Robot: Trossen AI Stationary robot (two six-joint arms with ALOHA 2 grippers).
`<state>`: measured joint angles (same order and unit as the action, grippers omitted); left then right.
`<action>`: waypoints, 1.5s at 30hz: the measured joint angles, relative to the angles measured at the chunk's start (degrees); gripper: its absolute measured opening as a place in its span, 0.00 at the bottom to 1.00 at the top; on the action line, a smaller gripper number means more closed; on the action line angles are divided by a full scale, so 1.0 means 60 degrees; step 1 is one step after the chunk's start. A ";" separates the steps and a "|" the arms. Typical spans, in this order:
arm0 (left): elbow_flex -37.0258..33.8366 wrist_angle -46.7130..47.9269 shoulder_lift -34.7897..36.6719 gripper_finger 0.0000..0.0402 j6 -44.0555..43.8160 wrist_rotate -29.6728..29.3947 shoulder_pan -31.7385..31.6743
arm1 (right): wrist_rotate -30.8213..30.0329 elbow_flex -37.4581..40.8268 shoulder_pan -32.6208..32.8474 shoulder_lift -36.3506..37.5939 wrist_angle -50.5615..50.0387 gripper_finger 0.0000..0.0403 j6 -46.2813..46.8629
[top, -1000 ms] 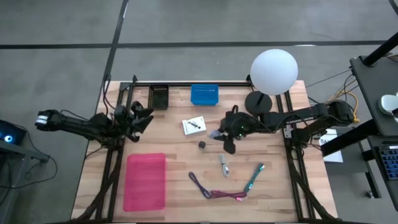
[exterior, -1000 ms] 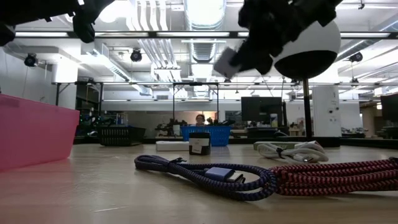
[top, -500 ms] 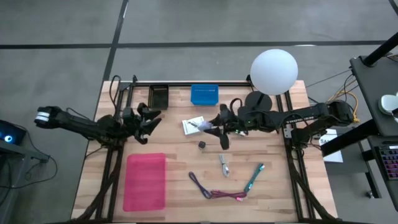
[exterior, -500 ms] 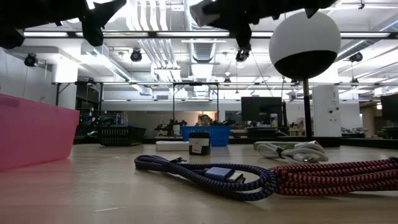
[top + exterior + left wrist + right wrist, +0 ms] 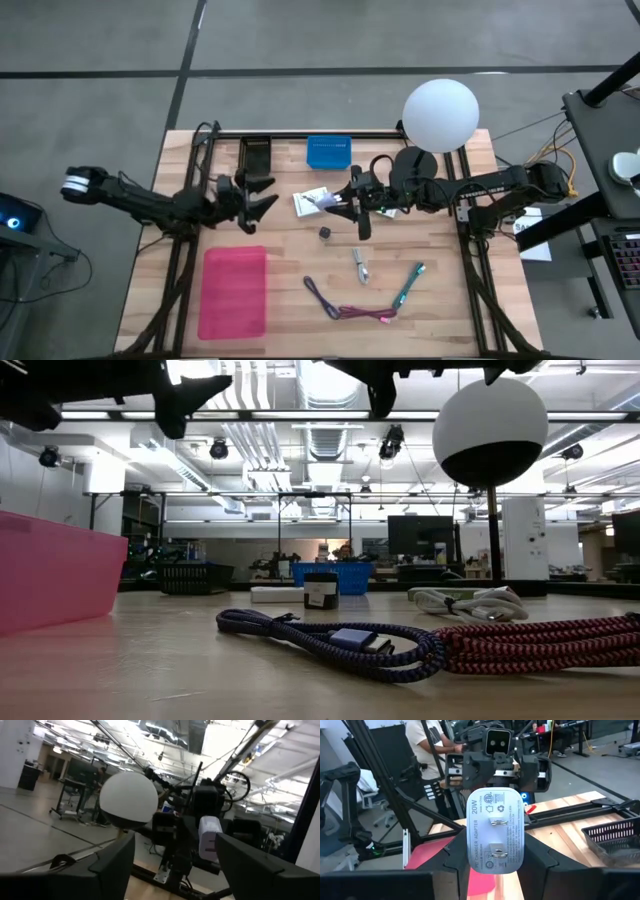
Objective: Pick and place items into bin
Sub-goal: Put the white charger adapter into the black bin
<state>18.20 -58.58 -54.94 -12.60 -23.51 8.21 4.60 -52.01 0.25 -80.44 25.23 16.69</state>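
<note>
My right gripper (image 5: 340, 204) hovers above the table's middle, level, and is shut on a lavender-grey 20W charger plug (image 5: 495, 830). My left gripper (image 5: 264, 195) is open, in the air left of centre, and faces the right one; its wrist view shows the charger (image 5: 210, 838) straight ahead. On the table lie a white card (image 5: 312, 200), a tiny dark cube (image 5: 324, 232), a bundled white cable, a bundled teal cable and a purple-pink cord (image 5: 345, 308). The pink bin (image 5: 235, 290) stands at the near left. My right gripper pinches the charger between its two fingers (image 5: 457, 855), one on each narrow side of the body (image 5: 472, 845). The fingers come level from the table's right. The charger is lifted clear and stands upright, its two metal prongs (image 5: 496, 824) turned back toward the wrist.
A white globe lamp (image 5: 440, 115) on a black base stands at the far right. A blue basket (image 5: 328, 152) and a black tray (image 5: 256, 155) sit along the far edge. A person (image 5: 427, 745) shows in the room beyond the table.
My right gripper has risen with the charger, swung from pointing down to level, and moved a little toward the table's left. My left gripper has moved toward the table's middle, closer to the right one.
</note>
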 joint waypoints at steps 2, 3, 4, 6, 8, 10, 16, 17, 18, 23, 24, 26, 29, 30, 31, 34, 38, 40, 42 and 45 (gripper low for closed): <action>0.0223 -0.0009 -0.0328 0.68 0.0000 0.0142 0.0000 | -0.0004 0.0000 0.0000 0.0000 0.0001 0.26 -0.0004; 0.0334 -0.0011 -0.0491 0.68 0.0003 0.0223 0.0000 | -0.0005 0.0000 0.0000 0.0000 0.0001 0.26 -0.0009; 0.0443 -0.0006 -0.0653 0.69 0.0006 0.0317 0.0000 | -0.0007 0.0000 0.0000 0.0000 0.0002 0.26 -0.0012; 0.0700 -0.0016 -0.1003 0.69 0.0004 0.0367 0.0000 | -0.0007 0.0000 -0.0004 0.0000 0.0005 0.27 -0.0026; 0.0917 0.0003 -0.1320 0.69 0.0005 0.0371 0.0000 | -0.0007 0.0000 -0.0004 0.0000 0.0005 0.27 -0.0036; 0.1178 -0.0006 -0.1643 0.69 0.0007 0.0373 0.0000 | -0.0011 0.0000 -0.0004 -0.0004 0.0005 0.28 -0.0034; 0.2050 -0.0011 -0.2699 0.69 0.0007 0.0866 0.0000 | -0.0018 0.0000 -0.0004 -0.0004 0.0005 0.27 -0.0062; 0.2210 -0.0006 -0.2870 0.69 0.0005 0.0942 0.0000 | -0.0018 0.0000 -0.0004 -0.0004 0.0001 0.27 -0.0065; 0.2362 -0.0006 -0.3047 0.69 0.0009 0.0998 0.0000 | -0.0018 0.0000 -0.0004 -0.0004 0.0001 0.27 -0.0062; 0.3020 -0.0002 -0.3732 0.69 0.0702 0.1010 0.0000 | -0.0022 0.0000 -0.0004 -0.0004 -0.0001 0.27 -0.0064; 0.3143 0.0002 -0.3816 0.69 0.0748 0.1010 -0.0008 | -0.0024 0.0000 -0.0004 -0.0004 -0.0001 0.27 -0.0062; 0.3371 0.0003 -0.3959 0.69 0.0753 0.1015 -0.0049 | -0.0029 0.0000 -0.0004 -0.0004 -0.0003 0.27 -0.0062; 0.3525 0.0011 -0.4125 0.69 0.0748 0.1223 -0.0109 | -0.0032 0.0000 -0.0004 -0.0004 -0.0003 0.27 -0.0062; 0.3532 0.0016 -0.4159 0.69 0.0722 0.1273 -0.0121 | -0.0033 0.0000 -0.0004 -0.0004 -0.0003 0.27 -0.0062; 0.3533 0.0016 -0.4170 0.69 0.0688 0.1280 -0.0124 | -0.0033 0.0000 -0.0004 -0.0004 -0.0003 0.27 -0.0062; 0.3521 0.0011 -0.4141 0.69 0.0674 0.1291 -0.0127 | -0.0029 0.0000 -0.0004 -0.0004 -0.0006 0.27 -0.0062; 0.3519 0.0015 -0.4137 0.67 0.0662 0.1295 -0.0127 | -0.0005 0.0000 -0.0004 -0.0004 -0.0006 0.27 -0.0062; 0.3533 0.0013 -0.4130 0.65 0.0663 0.1296 -0.0142 | 0.0000 0.0003 -0.0004 -0.0004 -0.0007 0.27 -0.0064; 0.3529 0.0057 -0.4130 0.61 0.0657 0.1294 -0.0168 | 0.0005 0.0004 -0.0004 -0.0004 -0.0006 0.27 -0.0062; 0.3522 0.0157 -0.4130 0.55 0.0656 0.1294 -0.0170 | 0.0040 0.0004 -0.0004 -0.0004 -0.0010 0.27 -0.0062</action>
<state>39.33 -57.63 -79.72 -8.67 -15.75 7.19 4.84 -51.99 0.23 -80.47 25.17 16.32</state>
